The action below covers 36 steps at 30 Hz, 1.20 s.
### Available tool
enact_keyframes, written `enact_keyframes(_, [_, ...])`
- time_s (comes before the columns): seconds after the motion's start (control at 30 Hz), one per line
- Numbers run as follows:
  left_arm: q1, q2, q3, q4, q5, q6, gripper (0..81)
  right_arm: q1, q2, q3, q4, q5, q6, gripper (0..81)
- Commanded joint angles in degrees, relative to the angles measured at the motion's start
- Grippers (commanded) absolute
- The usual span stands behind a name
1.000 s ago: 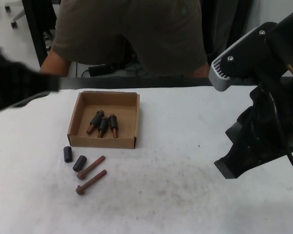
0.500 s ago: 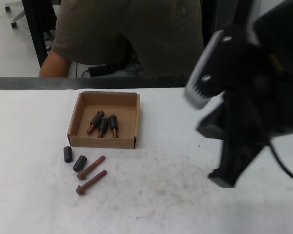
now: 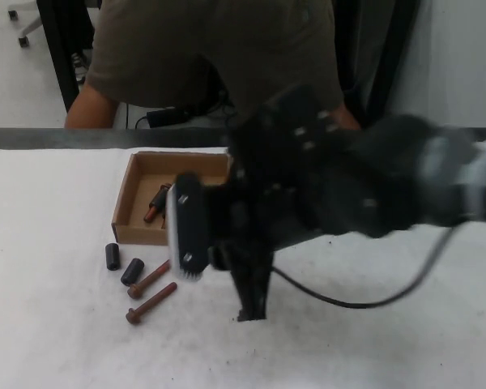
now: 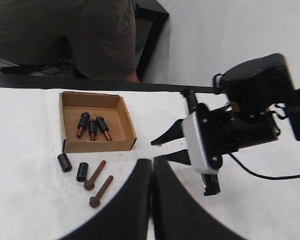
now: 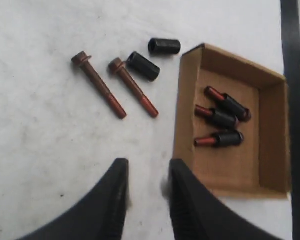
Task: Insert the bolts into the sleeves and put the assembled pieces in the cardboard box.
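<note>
Right wrist view: cardboard box [image 5: 250,160] holds three sleeved bolts [image 5: 217,117].

The cardboard box [image 3: 123,203] sits on the desk [image 3: 57,340], toward its far left. In the box, three assembled pieces [image 5: 221,120] lie side by side. Just near of the box's near left corner lie two sleeves [image 3: 112,256], apart from each other, the right one slightly nearer. Right of them lie two bolts [image 3: 150,278] side by side, one nearer than the other, heads toward the near left. The right end effector [image 5: 147,170] hangs over the desk right of the bolts, beside the box's near right corner.
</note>
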Motion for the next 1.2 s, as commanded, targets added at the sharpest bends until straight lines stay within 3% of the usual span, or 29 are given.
enact_keyframes(0.0, [-0.19,-0.37,0.07,-0.18,0.01,1.00,0.8,-0.25,6.77,-5.43,-1.31,-2.77,-8.77,27.3])
enact_keyframes(0.3, [-0.19,-0.37,1.19,-0.18,-0.23,5.96,0.8,0.93,18.16,-15.67,1.37,-7.99,-14.05,27.3])
enact_keyframes(0.67, [-0.19,-0.37,4.78,-0.05,-0.23,5.96,0.8,3.07,19.53,-15.87,5.12,-12.36,-24.99,27.3])
enact_keyframes(0.93, [-0.19,-0.37,5.09,-0.21,-0.23,5.96,0.8,3.12,20.49,-15.87,4.23,-12.12,-26.95,27.3])
enact_keyframes(1.17, [-0.19,-0.37,5.09,-0.21,-0.23,5.96,0.8,3.12,23.16,-15.87,2.09,-7.03,-31.27,27.3])
